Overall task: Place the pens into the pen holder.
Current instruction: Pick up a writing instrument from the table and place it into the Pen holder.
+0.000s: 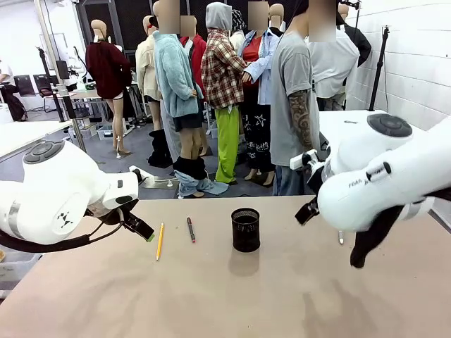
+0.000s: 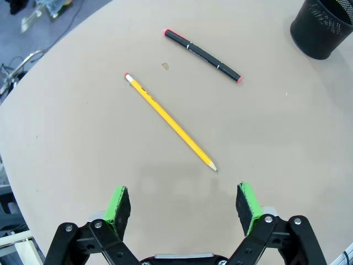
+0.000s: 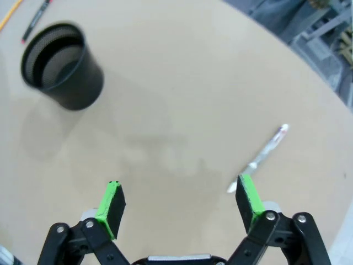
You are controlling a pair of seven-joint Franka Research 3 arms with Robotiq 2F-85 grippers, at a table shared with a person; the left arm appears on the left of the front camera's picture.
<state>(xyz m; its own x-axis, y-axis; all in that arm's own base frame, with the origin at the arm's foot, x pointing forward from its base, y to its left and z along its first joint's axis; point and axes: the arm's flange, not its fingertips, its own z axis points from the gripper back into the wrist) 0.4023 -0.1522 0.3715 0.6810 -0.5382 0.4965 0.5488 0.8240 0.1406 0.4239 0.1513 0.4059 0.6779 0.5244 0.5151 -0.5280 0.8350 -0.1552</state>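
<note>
Green-padded, our left claw (image 2: pixel 182 190) hangs over the bench (image 1: pixel 211 303) near its left edge, jaws spread wide and empty. Before it lies the pencil (image 2: pixel 171 122), with the red-tipped pen (image 2: pixel 202 56) just beyond, both apart. The holder (image 1: pixel 245 229) stands upright mid-bench, toward the far edge. Nearer the right edge lies a pale pen (image 3: pixel 259 159), beside our right claw (image 3: pixel 179 190), likewise spread and empty.

Reads to me as a robotics lab or test hall, not a home. My left arm (image 1: pixel 56 201) and right arm (image 1: pixel 384 179), both white, flank a plain tan table (image 1: pixel 282 296). Beyond it: grey floor (image 1: pixel 106 169), white block wall (image 1: pixel 416 63), another work table (image 1: pixel 25 134), black office chairs (image 1: pixel 32 84), a black stand (image 1: pixel 381 67). A person (image 1: pixel 296 105) stands at the far side.
</note>
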